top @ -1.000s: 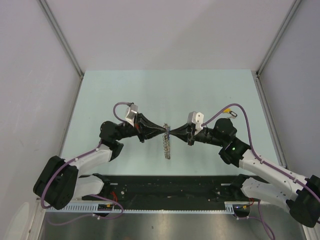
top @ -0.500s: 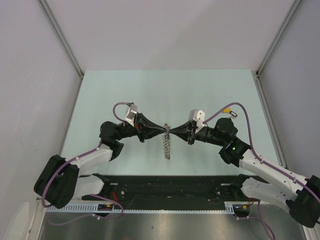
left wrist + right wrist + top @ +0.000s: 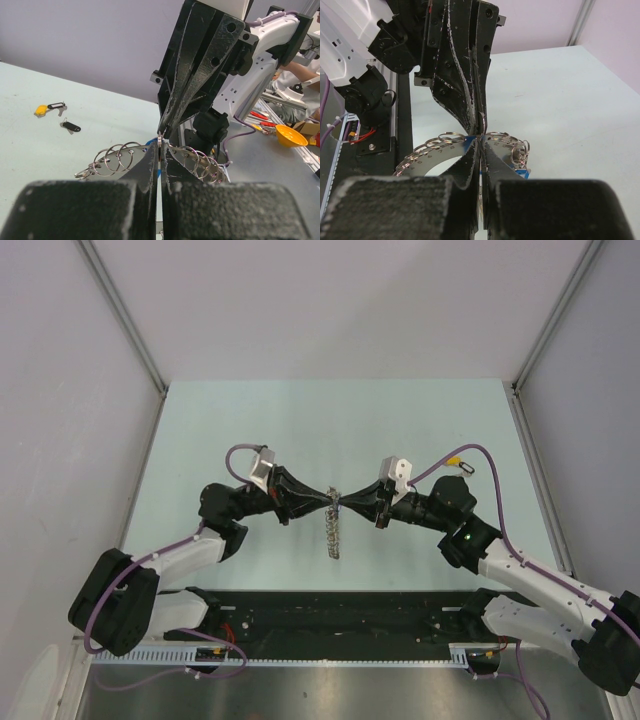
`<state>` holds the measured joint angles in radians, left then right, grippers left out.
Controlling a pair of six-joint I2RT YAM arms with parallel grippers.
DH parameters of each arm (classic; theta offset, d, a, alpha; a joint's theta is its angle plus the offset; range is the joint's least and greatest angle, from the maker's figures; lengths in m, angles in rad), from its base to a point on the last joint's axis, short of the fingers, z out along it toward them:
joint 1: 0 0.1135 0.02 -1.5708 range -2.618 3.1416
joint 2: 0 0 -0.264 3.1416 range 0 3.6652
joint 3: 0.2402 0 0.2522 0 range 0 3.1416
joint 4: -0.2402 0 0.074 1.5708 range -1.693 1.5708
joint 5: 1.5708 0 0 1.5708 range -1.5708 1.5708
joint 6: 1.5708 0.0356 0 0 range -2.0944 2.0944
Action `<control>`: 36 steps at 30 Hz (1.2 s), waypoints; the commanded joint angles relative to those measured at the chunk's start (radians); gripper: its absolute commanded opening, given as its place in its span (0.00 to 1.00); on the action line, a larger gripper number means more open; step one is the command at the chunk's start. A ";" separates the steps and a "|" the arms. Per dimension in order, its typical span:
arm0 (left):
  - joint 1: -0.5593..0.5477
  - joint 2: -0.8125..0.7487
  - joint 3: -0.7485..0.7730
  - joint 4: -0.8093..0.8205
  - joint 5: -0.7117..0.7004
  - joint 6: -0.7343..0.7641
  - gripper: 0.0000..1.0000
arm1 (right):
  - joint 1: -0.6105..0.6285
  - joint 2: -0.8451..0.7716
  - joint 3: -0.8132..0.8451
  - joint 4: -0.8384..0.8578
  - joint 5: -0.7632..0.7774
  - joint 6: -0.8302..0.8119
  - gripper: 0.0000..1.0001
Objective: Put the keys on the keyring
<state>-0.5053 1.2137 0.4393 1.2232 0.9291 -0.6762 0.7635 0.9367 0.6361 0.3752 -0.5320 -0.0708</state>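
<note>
The keyring (image 3: 335,532) hangs edge-on between the two gripper tips; it is a silver band lined with small split rings (image 3: 117,159) (image 3: 427,160). My left gripper (image 3: 328,501) (image 3: 160,150) is shut on its top edge at one small split ring. My right gripper (image 3: 346,502) (image 3: 480,145) meets it tip to tip, shut on the thin edge of the silver band. A blue tag (image 3: 522,172) hangs on the ring. A yellow-tagged key (image 3: 454,456) (image 3: 41,109) and a black-tagged key (image 3: 466,467) (image 3: 71,127) lie on the table to the far right.
The pale green table (image 3: 300,430) is walled at the back and on both sides. A black rail (image 3: 330,615) runs along the near edge between the arm bases. Purple cables (image 3: 480,455) loop over both wrists.
The right wrist has shifted very slightly up and to the right. Both grippers stay shut tip to tip, and the ring hangs as before.
</note>
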 commanded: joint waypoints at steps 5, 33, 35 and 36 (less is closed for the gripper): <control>0.007 -0.003 0.009 0.093 0.007 -0.017 0.00 | -0.004 -0.007 0.010 0.057 -0.011 0.016 0.00; 0.004 -0.008 0.004 0.098 -0.003 -0.019 0.00 | -0.006 -0.010 0.011 0.047 0.010 0.020 0.00; 0.005 -0.008 0.003 0.098 -0.001 -0.019 0.00 | -0.009 -0.009 0.011 0.048 0.010 0.020 0.00; 0.005 -0.008 0.004 0.098 -0.001 -0.017 0.00 | -0.007 -0.007 0.011 0.050 0.007 0.020 0.00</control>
<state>-0.5053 1.2160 0.4393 1.2331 0.9302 -0.6819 0.7616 0.9371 0.6361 0.3874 -0.5354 -0.0559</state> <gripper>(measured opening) 0.008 0.009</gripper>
